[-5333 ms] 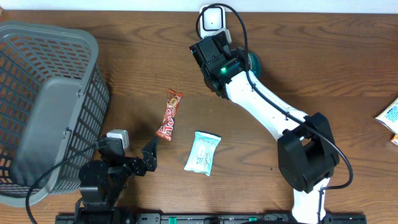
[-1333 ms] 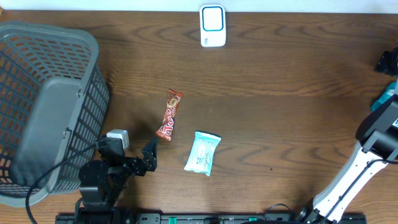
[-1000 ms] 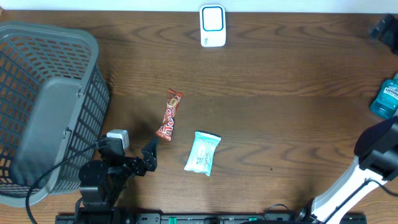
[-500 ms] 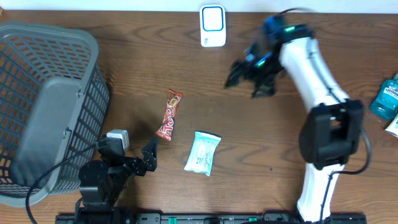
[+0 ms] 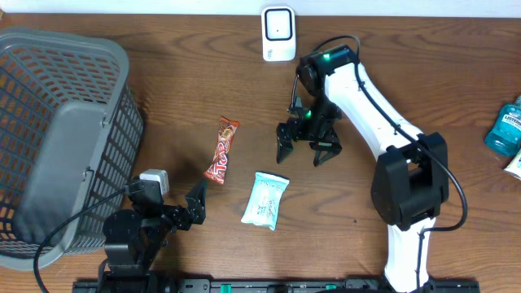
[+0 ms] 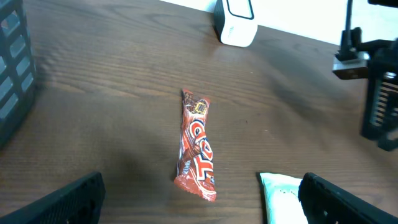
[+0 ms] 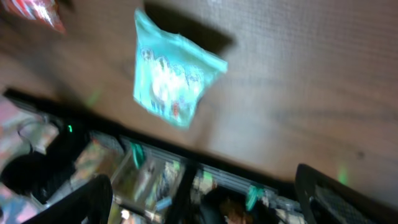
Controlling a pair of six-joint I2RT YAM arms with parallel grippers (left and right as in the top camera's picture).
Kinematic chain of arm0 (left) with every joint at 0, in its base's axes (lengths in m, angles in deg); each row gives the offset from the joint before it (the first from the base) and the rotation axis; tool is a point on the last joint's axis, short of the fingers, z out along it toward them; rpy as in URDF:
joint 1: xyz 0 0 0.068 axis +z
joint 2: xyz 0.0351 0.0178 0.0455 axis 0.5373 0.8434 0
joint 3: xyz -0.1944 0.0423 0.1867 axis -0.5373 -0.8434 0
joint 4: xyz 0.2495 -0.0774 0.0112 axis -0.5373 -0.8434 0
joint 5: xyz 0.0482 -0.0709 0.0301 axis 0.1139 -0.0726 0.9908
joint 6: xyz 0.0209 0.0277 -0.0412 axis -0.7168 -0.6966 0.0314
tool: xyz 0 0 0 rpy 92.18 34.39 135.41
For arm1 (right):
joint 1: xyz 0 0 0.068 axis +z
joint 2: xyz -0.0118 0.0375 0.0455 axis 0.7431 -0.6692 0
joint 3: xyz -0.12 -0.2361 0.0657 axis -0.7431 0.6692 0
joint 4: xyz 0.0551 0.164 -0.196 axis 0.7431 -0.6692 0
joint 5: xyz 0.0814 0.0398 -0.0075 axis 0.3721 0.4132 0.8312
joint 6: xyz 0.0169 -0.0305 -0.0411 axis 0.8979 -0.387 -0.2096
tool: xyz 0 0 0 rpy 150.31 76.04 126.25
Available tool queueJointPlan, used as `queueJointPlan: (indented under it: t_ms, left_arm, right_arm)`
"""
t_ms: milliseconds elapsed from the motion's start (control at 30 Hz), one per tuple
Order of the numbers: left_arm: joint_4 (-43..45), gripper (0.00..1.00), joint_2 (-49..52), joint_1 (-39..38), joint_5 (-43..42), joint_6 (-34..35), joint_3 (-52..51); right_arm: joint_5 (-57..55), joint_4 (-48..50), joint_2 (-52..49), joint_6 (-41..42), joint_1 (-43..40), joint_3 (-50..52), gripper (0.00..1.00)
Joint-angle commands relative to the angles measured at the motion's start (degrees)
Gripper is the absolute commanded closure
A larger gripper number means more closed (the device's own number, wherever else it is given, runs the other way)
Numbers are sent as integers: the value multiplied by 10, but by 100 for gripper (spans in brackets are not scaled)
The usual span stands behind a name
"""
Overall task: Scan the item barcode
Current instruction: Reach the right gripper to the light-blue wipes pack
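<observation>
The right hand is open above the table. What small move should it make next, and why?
Probably move the right hand over the pale blue packet and lower it. The hand is open and empty, the packet lies flat and clear of the candy bar, and its wrist camera shows the packet ahead.

One basket (image 5: pixel 122 155), one candy bar (image 5: pixel 221 150), one teal packet (image 5: pixel 265 199), one scanner (image 5: pixel 278 33), one blue bottle (image 5: pixel 505 124)
</observation>
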Motion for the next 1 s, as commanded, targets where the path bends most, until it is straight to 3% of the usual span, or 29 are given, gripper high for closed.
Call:
queueJointPlan:
  t_ms: [0,200,300,367,467,600,700,800,867,967]
  left_arm:
    - [0,1,-2,-1,-5,-5,2]
    - [0,1,-2,-1,-5,-5,2]
    - [0,1,-2,-1,-5,-5,2]
    - [0,1,-2,-1,-5,-5,2]
    - [0,1,-2,-1,-5,-5,2]
    - [0,1,-2,-1,-5,-5,2]
    - [0,1,-2,-1,-5,-5,2]
    - [0,1,-2,-1,-5,-5,2]
    - [0,1,-2,-1,-5,-5,2]
    - [0,1,-2,-1,-5,-5,2]
  right_arm:
    - [0,-30,67,-68,0,3,14]
    - [-49,-34,216,-45,4,22,10]
    - [-200,31,355,82,7,104,1]
    - [-293,87,440,169,15,182,1]
    - [-341,175,547,266,24,310,1]
    - [-299,326,639,302,25,477,1]
    - [-193,482,657,283,25,604,1]
    - [-32,658,626,277,25,700,1]
    - [15,743,590,277,25,732,1]
    - [11,769,532,278,25,735,1]
